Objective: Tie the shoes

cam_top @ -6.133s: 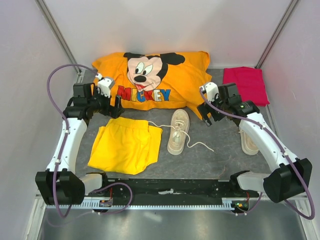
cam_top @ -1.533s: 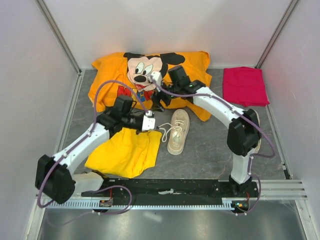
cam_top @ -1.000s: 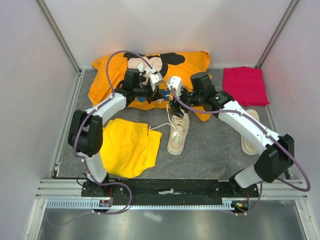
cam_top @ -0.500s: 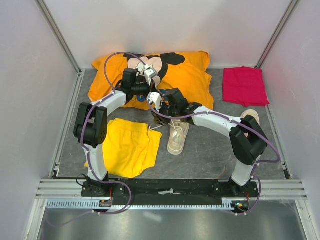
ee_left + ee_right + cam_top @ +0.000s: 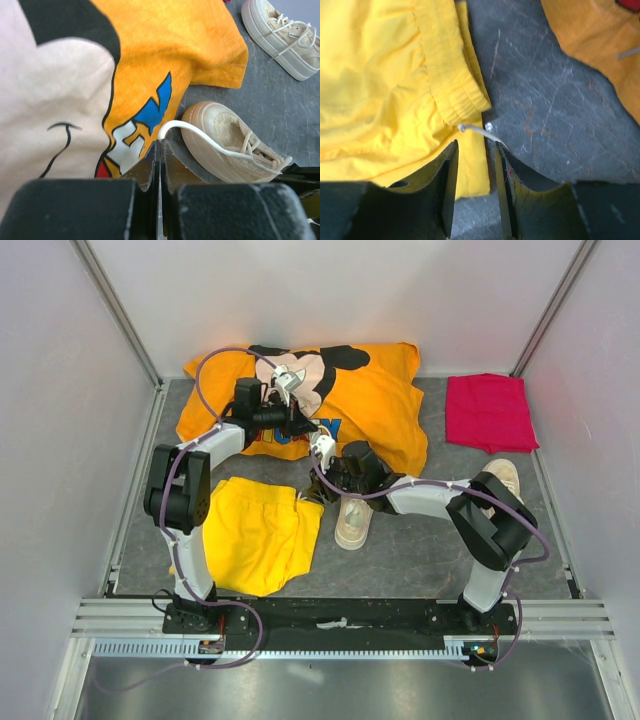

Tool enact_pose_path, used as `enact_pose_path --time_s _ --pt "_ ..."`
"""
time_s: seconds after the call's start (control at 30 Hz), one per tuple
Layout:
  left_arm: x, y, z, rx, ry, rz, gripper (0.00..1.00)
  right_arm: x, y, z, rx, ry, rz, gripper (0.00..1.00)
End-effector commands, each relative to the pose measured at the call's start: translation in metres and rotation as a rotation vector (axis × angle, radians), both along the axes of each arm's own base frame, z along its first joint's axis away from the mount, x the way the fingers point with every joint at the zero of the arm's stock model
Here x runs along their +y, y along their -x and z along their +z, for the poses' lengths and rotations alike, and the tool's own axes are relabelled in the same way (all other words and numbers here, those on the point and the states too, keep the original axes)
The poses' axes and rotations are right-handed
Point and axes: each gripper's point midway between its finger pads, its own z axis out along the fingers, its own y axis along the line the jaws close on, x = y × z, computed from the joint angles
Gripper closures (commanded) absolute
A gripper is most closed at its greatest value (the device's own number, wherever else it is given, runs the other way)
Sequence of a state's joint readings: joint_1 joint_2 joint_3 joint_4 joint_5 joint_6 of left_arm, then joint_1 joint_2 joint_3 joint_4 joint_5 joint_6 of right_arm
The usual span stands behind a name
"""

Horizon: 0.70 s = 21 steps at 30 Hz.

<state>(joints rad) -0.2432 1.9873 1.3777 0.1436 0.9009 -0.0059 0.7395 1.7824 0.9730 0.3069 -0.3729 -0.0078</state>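
Observation:
One cream shoe (image 5: 355, 520) lies on the grey mat, and the other shoe (image 5: 505, 474) sits to the right, partly behind my right arm. My left gripper (image 5: 304, 427) hovers over the Mickey shirt, shut on a white lace (image 5: 215, 145) that curves loosely to the near shoe (image 5: 220, 131). The left wrist view shows those jaws (image 5: 160, 142) pressed together and the second shoe (image 5: 280, 35) at the top right. My right gripper (image 5: 319, 487) is low beside the shoe's left side and open. In the right wrist view, a loose lace end (image 5: 477, 131) lies just past its fingertips (image 5: 474, 148), unclamped.
Yellow shorts (image 5: 255, 535) lie left of the shoe, their waistband (image 5: 455, 95) right under the right fingers. The orange Mickey shirt (image 5: 375, 405) covers the back of the mat. A folded red cloth (image 5: 490, 410) is at the back right. Enclosure walls stand on both sides.
My right gripper has swung from behind the shoe's heel down to its left side by the shorts, and its jaws have narrowed. The left gripper has shut and moved toward the middle.

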Motion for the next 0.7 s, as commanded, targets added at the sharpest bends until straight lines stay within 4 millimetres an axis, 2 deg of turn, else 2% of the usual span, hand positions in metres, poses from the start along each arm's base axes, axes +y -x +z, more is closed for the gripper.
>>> enact_pose_path --time_s 0.0,0.17,0.23,0.37,0.5,0.6,0.63,0.67 --pt "0.003 0.002 -0.003 0.029 0.041 -0.002 0.98 0.029 -0.001 0.019 -0.043 -0.118 0.042 0.57" --pt "0.006 0.001 -0.004 0.026 0.044 -0.003 0.99 0.046 0.006 0.014 -0.023 -0.131 0.085 0.56" --pt "0.005 0.001 -0.004 0.026 0.047 -0.003 0.99 0.047 0.004 0.012 -0.023 -0.127 0.088 0.51" --pt "0.004 0.002 -0.005 0.038 0.056 -0.006 0.99 0.049 -0.005 0.009 -0.030 -0.115 0.060 0.56" --pt "0.005 0.004 -0.007 0.043 0.055 -0.008 0.99 0.051 -0.010 0.011 -0.024 -0.135 0.035 0.69" --pt "0.006 0.006 -0.005 0.036 0.053 -0.010 0.99 0.053 -0.011 0.011 -0.019 -0.139 0.029 0.86" --pt "0.006 0.007 -0.004 0.035 0.053 -0.011 0.98 0.052 -0.012 0.013 -0.018 -0.141 0.025 1.00" --pt "0.007 0.008 -0.003 0.029 0.053 -0.014 0.98 0.051 -0.013 0.016 -0.016 -0.142 0.023 1.00"
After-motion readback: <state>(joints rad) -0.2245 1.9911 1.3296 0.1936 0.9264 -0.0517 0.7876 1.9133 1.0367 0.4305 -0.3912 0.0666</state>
